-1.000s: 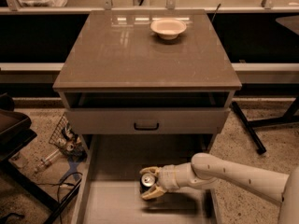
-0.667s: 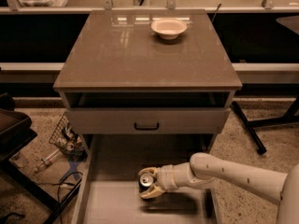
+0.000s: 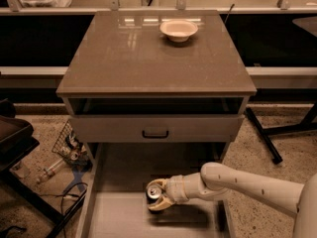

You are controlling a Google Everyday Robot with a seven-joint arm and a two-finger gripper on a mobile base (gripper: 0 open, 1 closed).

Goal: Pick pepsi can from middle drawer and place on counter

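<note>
Evidently, the pepsi can [image 3: 152, 191] is held clamped in the tool [image 3: 158, 197] low inside the middle drawer [image 3: 119, 218], ready to be raised onto the far counter [image 3: 148, 63].

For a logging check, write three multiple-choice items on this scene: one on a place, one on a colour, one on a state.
1. Where is the pepsi can?
A on a shelf
B in the middle drawer, at the tool
C on the ground
2. The bowl is:
A pale
B red
C black
3. The middle drawer is:
A shut
B pulled out
C removed

1 B: the can sits over the drawer floor, at the tool.
2 A: a cream bowl stands on the counter.
3 B: its floor shows, extended from the cabinet.
</note>
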